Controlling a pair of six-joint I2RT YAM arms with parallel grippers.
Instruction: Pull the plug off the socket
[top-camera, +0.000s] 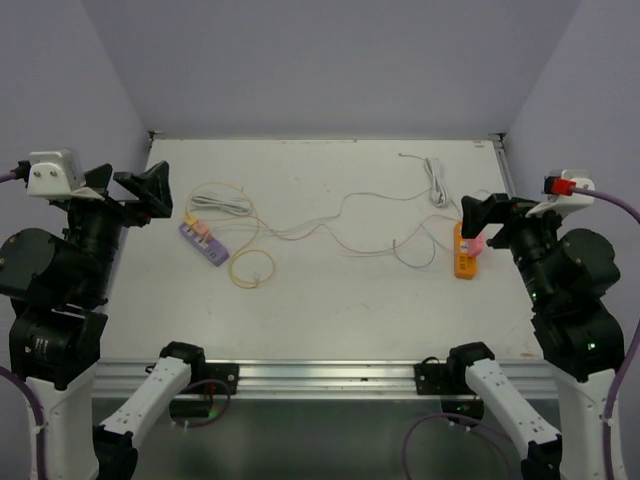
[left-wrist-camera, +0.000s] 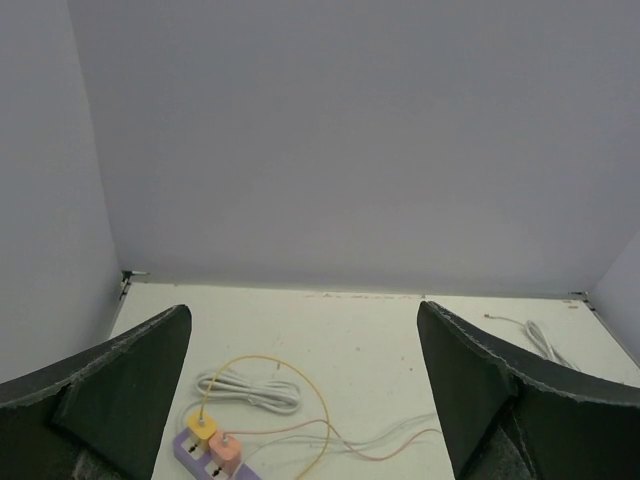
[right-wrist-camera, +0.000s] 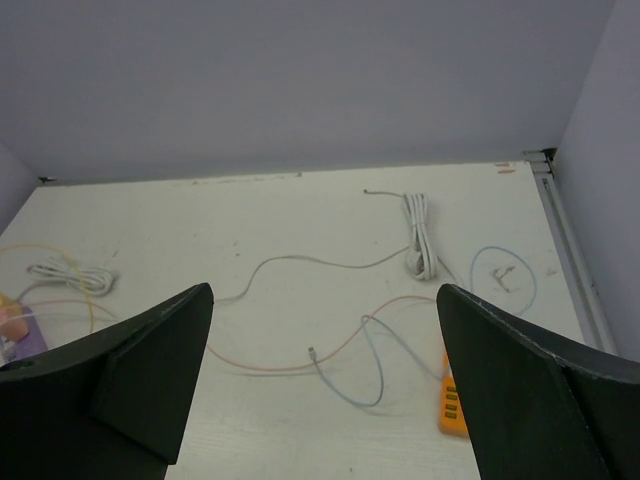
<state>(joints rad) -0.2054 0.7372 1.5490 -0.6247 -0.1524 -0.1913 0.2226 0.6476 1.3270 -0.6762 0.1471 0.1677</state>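
L gripper (top-camera: 125, 186) fingers wide apart, empty; R gripper (top-camera: 497, 214) same. Purple strip (top-camera: 205, 246) w/ yellow plug (top-camera: 190, 218) + pink plug (top-camera: 202, 231) seated, 4 o'clock of L gripper. Orange strip (top-camera: 464, 256) at R gripper's 7 o'clock, on table (top-camera: 330, 310).

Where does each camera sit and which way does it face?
Top external: above, behind the robot, looking down on the table; left arm, right arm, left fingers and right fingers spread.
Left wrist: left arm, facing the back wall over the purple power strip; own fingers.
Right wrist: right arm, facing the back wall over the orange power strip; own fingers.
Shared: both wrist views show the white cable coil.
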